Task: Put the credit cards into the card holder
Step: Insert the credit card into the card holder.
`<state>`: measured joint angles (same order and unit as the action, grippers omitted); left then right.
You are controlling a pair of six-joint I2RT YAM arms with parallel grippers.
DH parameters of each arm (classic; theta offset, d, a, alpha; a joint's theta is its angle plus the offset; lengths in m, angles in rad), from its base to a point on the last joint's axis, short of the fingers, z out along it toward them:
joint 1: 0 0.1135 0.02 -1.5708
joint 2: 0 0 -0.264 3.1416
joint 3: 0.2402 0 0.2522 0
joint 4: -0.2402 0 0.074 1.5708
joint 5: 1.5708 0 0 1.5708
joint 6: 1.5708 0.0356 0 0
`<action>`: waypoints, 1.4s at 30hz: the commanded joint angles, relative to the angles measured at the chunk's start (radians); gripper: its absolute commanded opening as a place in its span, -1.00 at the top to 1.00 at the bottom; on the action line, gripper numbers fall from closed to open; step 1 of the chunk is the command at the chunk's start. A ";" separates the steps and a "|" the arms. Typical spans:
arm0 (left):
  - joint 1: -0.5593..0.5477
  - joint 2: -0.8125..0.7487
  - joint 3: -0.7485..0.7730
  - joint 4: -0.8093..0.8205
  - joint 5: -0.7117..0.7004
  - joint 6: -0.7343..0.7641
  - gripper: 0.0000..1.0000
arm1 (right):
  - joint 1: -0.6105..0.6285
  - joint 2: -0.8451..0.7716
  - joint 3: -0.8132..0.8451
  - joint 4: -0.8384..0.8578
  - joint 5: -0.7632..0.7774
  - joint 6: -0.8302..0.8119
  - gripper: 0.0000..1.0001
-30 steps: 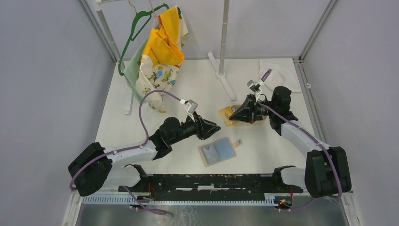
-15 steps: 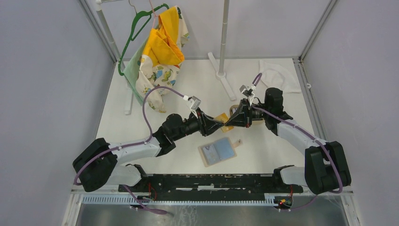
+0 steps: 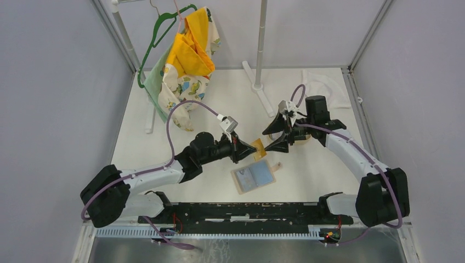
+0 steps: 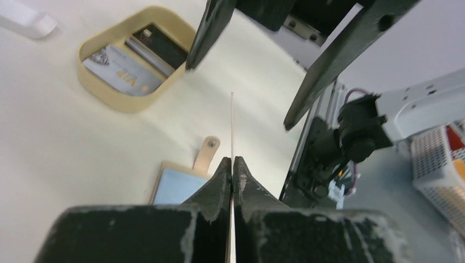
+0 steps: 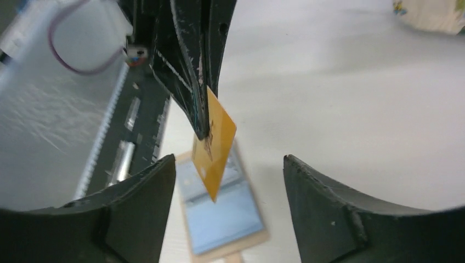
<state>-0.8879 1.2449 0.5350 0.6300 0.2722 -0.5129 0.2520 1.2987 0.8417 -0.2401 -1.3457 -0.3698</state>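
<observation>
A gold credit card hangs in the air over the table, with my left gripper shut on its near end. In the left wrist view the gold card shows edge-on between the closed tips. My right gripper faces it, open, with one finger on each side of the gold card and not touching it. The card holder lies open just below, light blue inside, its snap tab pointing right. A white-grey card and a dark card lie in the tan tray.
A green hanger with yellow and patterned clothes hangs at the back left. A rack pole with its foot stands at the back middle, a white cloth at the back right. The black base rail runs along the near edge.
The gold card has passed from my right gripper to my left. The left jaws closed on it, the right jaws opened, and the right gripper drew back a little.
</observation>
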 commanded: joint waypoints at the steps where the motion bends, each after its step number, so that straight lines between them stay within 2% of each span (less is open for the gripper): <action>1: 0.000 -0.098 0.051 -0.283 0.055 0.243 0.97 | 0.007 -0.082 0.050 -0.458 0.031 -0.735 -0.70; 4: -0.002 -0.154 0.041 -0.367 0.139 0.338 0.96 | 0.007 -0.138 -0.047 -0.458 0.000 -0.901 -0.93; 7: -0.002 -0.165 0.054 -0.401 0.188 0.381 0.97 | 0.021 -0.133 -0.079 -0.448 -0.001 -0.934 -0.94; 14: -0.020 -0.064 0.128 -0.437 0.246 0.410 0.96 | 0.071 -0.025 -0.016 -0.525 0.016 -0.910 -0.62; 23: -0.054 0.034 0.200 -0.437 0.235 0.420 0.96 | 0.143 -0.030 -0.057 -0.280 0.088 -0.592 -0.31; 28: -0.058 0.054 0.218 -0.437 0.235 0.421 0.96 | 0.164 -0.030 -0.057 -0.242 0.103 -0.537 0.00; 31: -0.058 0.056 0.219 -0.439 0.227 0.421 0.96 | 0.167 -0.031 -0.043 -0.245 0.112 -0.521 0.36; 33: -0.059 0.054 0.216 -0.442 0.208 0.416 0.97 | 0.167 -0.031 -0.026 -0.248 0.135 -0.499 0.74; 35: -0.059 0.048 0.213 -0.449 0.183 0.409 0.96 | 0.167 -0.026 0.005 -0.284 0.163 -0.498 0.95; 39: -0.058 0.000 0.186 -0.461 0.044 0.361 0.53 | 0.168 -0.025 0.040 -0.336 0.197 -0.503 1.00; 42: -0.058 -0.090 0.127 -0.465 -0.075 0.309 0.16 | 0.167 -0.040 0.025 -0.303 0.245 -0.442 1.00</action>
<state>-0.9432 1.2705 0.7055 0.1574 0.3565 -0.1310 0.4191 1.2881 0.8360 -0.5663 -1.1629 -0.8715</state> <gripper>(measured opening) 0.321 0.010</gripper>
